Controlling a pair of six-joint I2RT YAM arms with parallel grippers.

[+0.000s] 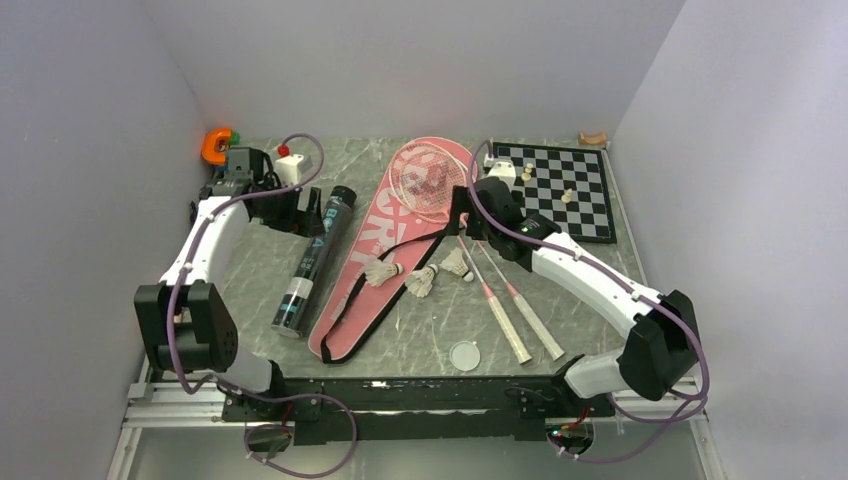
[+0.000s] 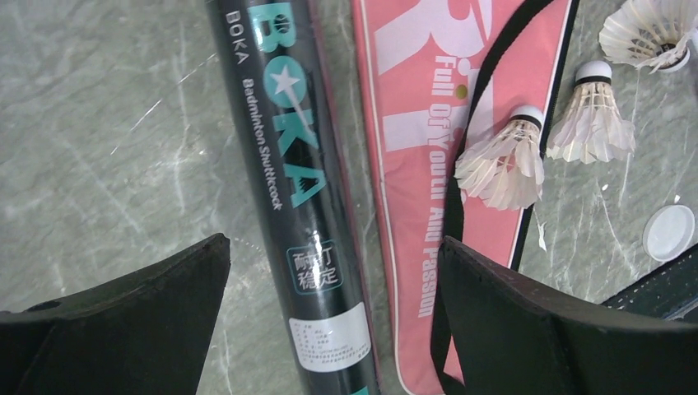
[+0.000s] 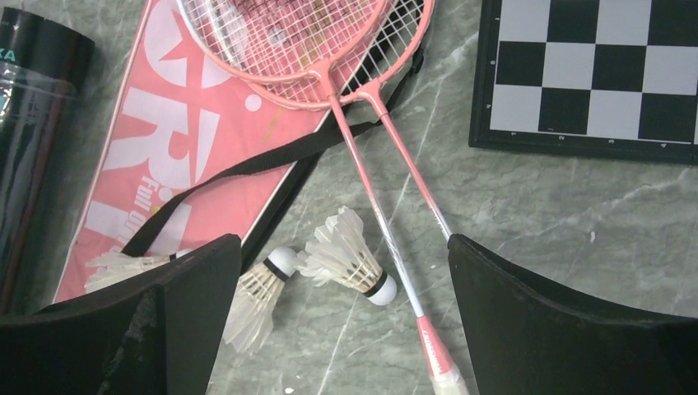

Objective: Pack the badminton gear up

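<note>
The bag (image 1: 375, 250) lies flat mid-counter (image 1: 250, 280), with both rackets (image 1: 497, 300) resting their heads on its wide end and their handles toward the arms. One shuttlecock lies on the bag, two lie between the bag and the shafts, and the tube (image 1: 312, 262) lies just left of the bag. Left tool (image 2: 333, 247) released above the tube; right tool (image 3: 346, 243) released above the shafts, holding nothing

Pale lavender walls (image 1: 90, 120) enclose a grey-green marbled table (image 1: 250, 290).
</note>
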